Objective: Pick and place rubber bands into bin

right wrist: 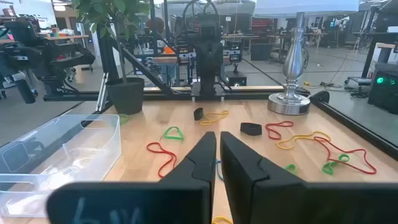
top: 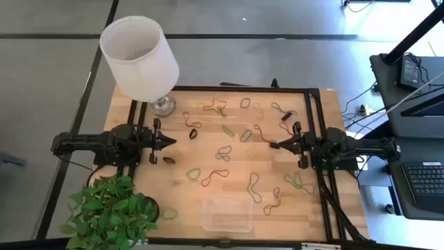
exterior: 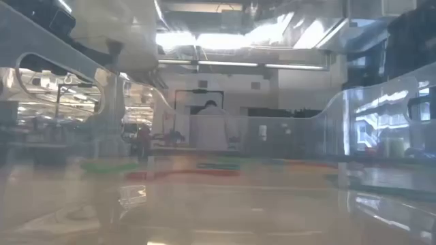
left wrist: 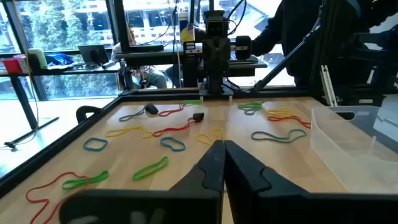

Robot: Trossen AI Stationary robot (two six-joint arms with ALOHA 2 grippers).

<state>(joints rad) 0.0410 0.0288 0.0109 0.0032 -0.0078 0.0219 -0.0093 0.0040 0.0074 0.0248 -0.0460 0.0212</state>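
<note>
Several rubber bands (top: 215, 177) in red, green, yellow, grey and black lie flat and scattered over the wooden table. In the left wrist view they show as bands (left wrist: 177, 126), in the right wrist view as bands (right wrist: 163, 152). The clear bin (top: 226, 212) stands on the table near its near edge, also seen as the bin (left wrist: 348, 134) and the bin (right wrist: 59, 152). My left gripper (top: 170, 142) hovers at the table's left middle, shut and holding nothing. My right gripper (top: 272, 144) faces it from the right, also shut and holding nothing. The two grippers point at each other across the bands.
A lamp with a white shade (top: 139, 48) and a metal base (top: 164, 105) stands at the far left. A potted plant (top: 111, 212) fills the near left corner. A black frame (top: 312, 90) rims the table. The low view looks through the bin's clear wall (exterior: 368, 136).
</note>
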